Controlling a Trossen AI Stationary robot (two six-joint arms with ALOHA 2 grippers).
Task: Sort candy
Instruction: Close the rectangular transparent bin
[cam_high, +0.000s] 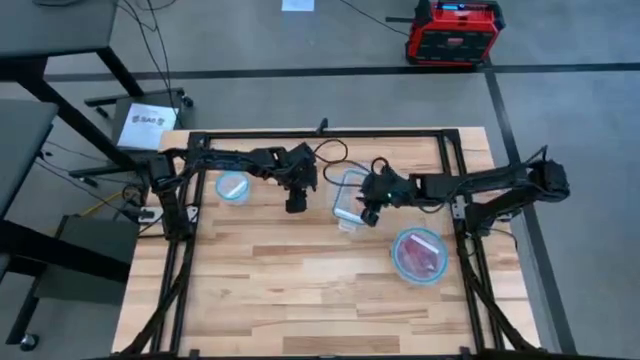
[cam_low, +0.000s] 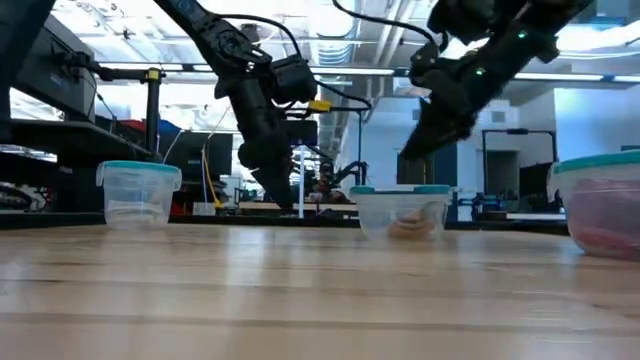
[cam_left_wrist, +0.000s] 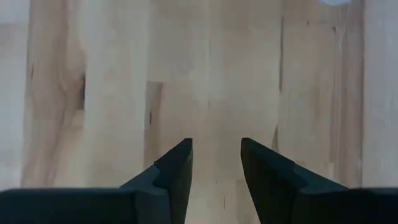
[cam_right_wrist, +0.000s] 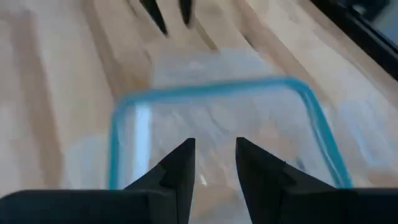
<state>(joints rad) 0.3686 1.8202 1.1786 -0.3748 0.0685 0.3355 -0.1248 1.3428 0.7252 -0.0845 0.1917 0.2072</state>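
My left gripper (cam_high: 295, 206) points down at bare wood between a small round blue-rimmed container (cam_high: 233, 187) and a rectangular one (cam_high: 348, 196); its fingers (cam_left_wrist: 216, 146) are open with only table between them. My right gripper (cam_high: 370, 216) hangs open over the rectangular container (cam_right_wrist: 217, 118), above its near end, holding nothing. Red and pink candy (cam_high: 419, 256) fills a round container at the right. An orange-brown candy (cam_low: 405, 228) lies inside the rectangular container (cam_low: 403, 210).
The black frame rails (cam_high: 320, 134) run along the table's far edge and both sides. The wood (cam_high: 300, 300) stretches toward the near edge. In the right wrist view the left arm's fingertips (cam_right_wrist: 165, 15) show beyond the rectangular container.
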